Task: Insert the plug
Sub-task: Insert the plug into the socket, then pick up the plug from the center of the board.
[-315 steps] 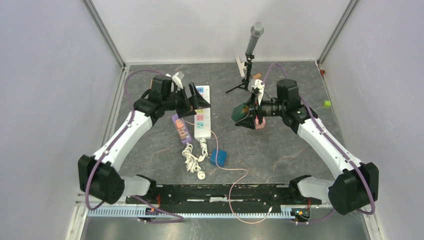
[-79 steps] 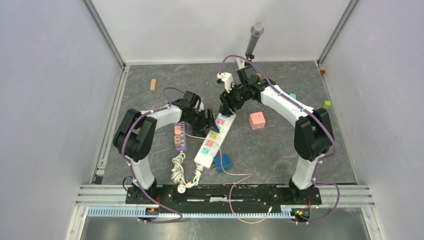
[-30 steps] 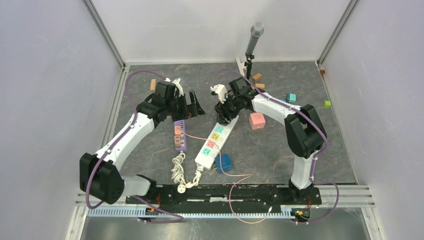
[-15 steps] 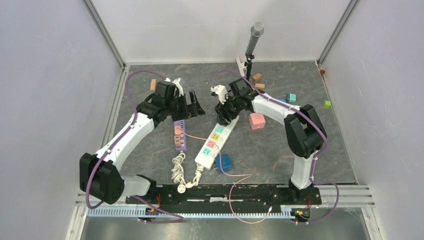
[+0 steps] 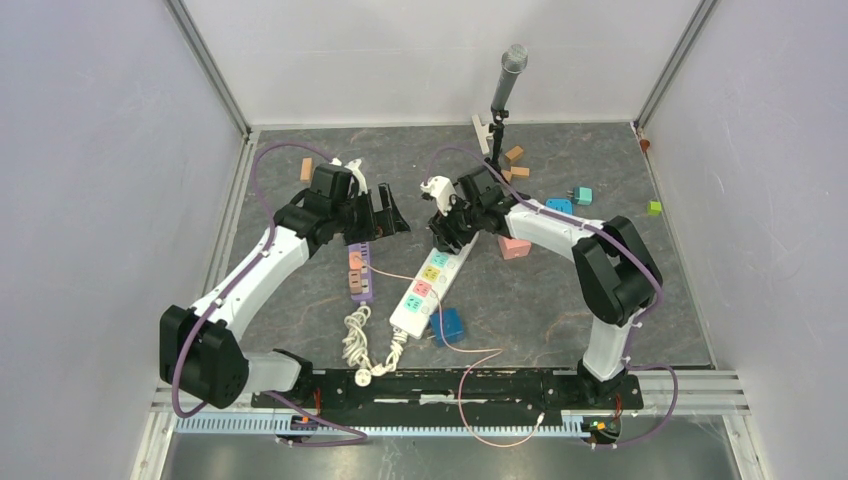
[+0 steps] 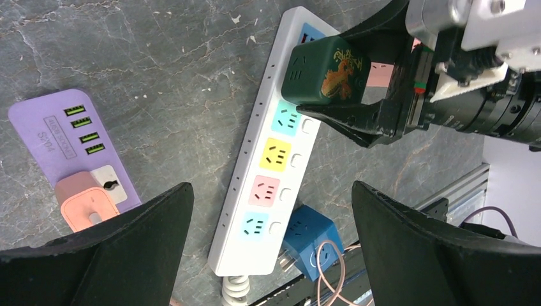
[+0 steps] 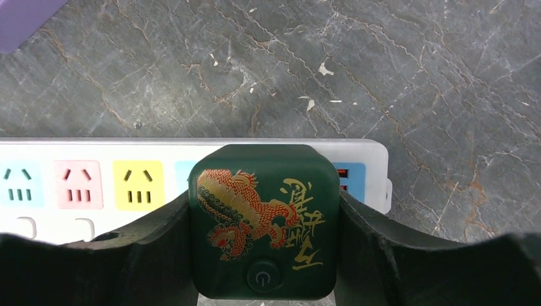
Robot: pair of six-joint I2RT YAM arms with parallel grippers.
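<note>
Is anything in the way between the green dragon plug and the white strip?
Nothing visible. The right gripper holds the green dragon plug right over the white strip's far end, beside the teal socket. The plug's underside is hidden, so the prongs cannot be seen.

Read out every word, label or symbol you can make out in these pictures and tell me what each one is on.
Power symbol, a circle with a stroke: on the round button of the green cube adapter.
The gold brush characters beside the dragon on that adapter: too stylised to read.
The boxed label on the purple USB strip: too small to read.
On the white power strip: no words, only coloured sockets.
</note>
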